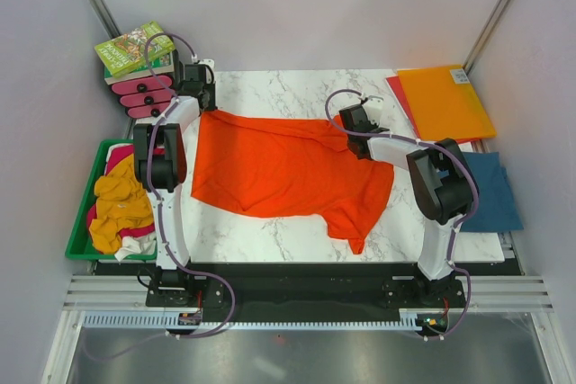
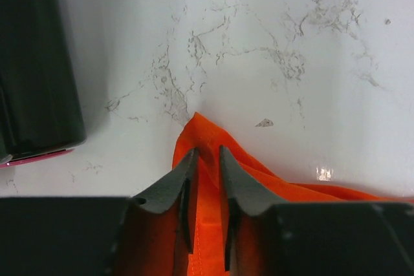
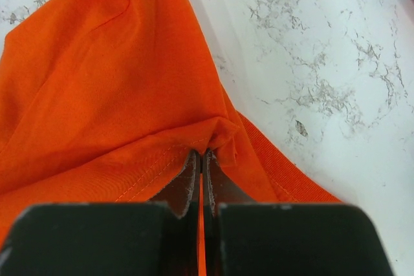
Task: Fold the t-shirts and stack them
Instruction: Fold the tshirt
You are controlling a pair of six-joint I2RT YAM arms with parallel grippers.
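Note:
The bright orange t-shirt (image 1: pixel 288 168) lies spread on the marble table (image 1: pixel 270 87), one sleeve hanging toward the near edge. My left gripper (image 1: pixel 202 101) is at its far left corner. In the left wrist view its fingers (image 2: pixel 187 179) stand a narrow gap apart, with a raised ridge of the orange cloth (image 2: pixel 202 128) pinched between their tips (image 2: pixel 207 151). My right gripper (image 1: pixel 353 121) is at the shirt's far right edge. It is shut (image 3: pixel 202 154) on a bunched hem of the orange fabric (image 3: pixel 97 63). A teal-blue t-shirt (image 1: pixel 490 191) lies flat at the right.
A green bin (image 1: pixel 83 222) at the left holds mustard-yellow (image 1: pixel 121 204), magenta and white shirts. A book (image 1: pixel 135 47) on pink holders (image 1: pixel 144 96) stands at the far left, close to my left gripper. Orange (image 1: pixel 443 101) and red (image 1: pixel 400 92) folders lie at the far right.

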